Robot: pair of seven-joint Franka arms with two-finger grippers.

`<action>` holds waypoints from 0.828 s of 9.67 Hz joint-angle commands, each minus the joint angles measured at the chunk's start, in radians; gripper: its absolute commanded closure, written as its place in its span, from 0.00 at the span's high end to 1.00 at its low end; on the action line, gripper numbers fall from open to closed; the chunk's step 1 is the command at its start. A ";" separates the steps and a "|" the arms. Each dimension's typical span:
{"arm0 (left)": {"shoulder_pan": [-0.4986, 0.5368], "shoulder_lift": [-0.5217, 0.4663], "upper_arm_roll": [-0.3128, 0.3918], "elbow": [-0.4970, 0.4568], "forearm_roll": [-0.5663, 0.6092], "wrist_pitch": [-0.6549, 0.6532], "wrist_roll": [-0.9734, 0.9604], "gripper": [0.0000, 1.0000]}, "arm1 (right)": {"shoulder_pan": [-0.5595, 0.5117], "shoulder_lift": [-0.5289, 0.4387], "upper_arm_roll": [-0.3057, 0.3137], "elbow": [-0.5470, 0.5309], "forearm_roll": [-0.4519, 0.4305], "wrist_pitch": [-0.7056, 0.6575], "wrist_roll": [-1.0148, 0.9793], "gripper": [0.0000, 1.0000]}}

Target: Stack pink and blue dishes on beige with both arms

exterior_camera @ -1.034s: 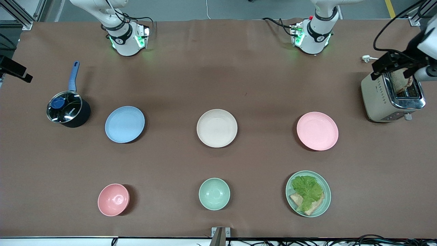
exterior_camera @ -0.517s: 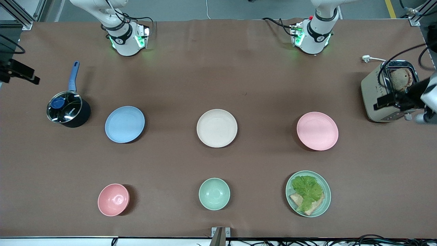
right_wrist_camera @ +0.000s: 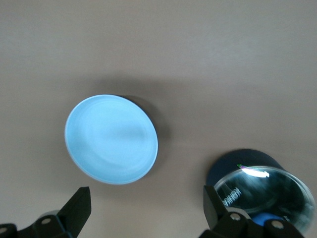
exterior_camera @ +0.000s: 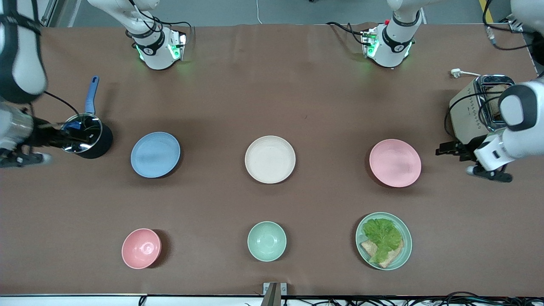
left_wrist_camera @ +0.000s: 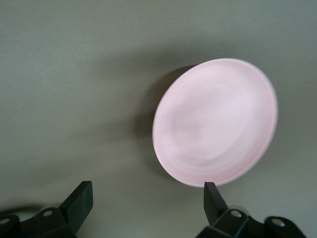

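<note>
Fingers of the left gripper (left_wrist_camera: 148, 206) are spread wide and hold nothing; it hangs over the counter (exterior_camera: 323, 106) between the toaster (exterior_camera: 471, 119) and the pink plate (exterior_camera: 395, 162), which lies just ahead of it. The right gripper (right_wrist_camera: 146, 210) is also spread and empty, over the lidded pot (exterior_camera: 84, 136), with the blue plate (exterior_camera: 155, 154) near it. Between both plates, well apart from each, the beige plate (exterior_camera: 270, 159) lies bare on the counter.

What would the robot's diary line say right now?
left gripper: open, near pink plate | right gripper: open, near blue plate | beige plate: bare | stacked: none
</note>
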 commanded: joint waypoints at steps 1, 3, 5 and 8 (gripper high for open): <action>0.013 0.121 -0.017 0.003 -0.014 0.083 0.048 0.83 | -0.007 0.082 0.011 -0.125 0.076 0.175 -0.077 1.00; 0.011 0.174 -0.036 0.003 -0.015 0.132 0.048 0.65 | -0.015 0.125 0.008 -0.199 0.214 0.294 -0.206 1.00; 0.011 0.205 -0.042 0.003 -0.047 0.134 0.048 0.50 | -0.026 0.153 0.010 -0.276 0.262 0.400 -0.274 1.00; 0.008 0.219 -0.056 0.006 -0.058 0.140 0.048 0.01 | -0.023 0.197 0.013 -0.290 0.320 0.403 -0.364 0.89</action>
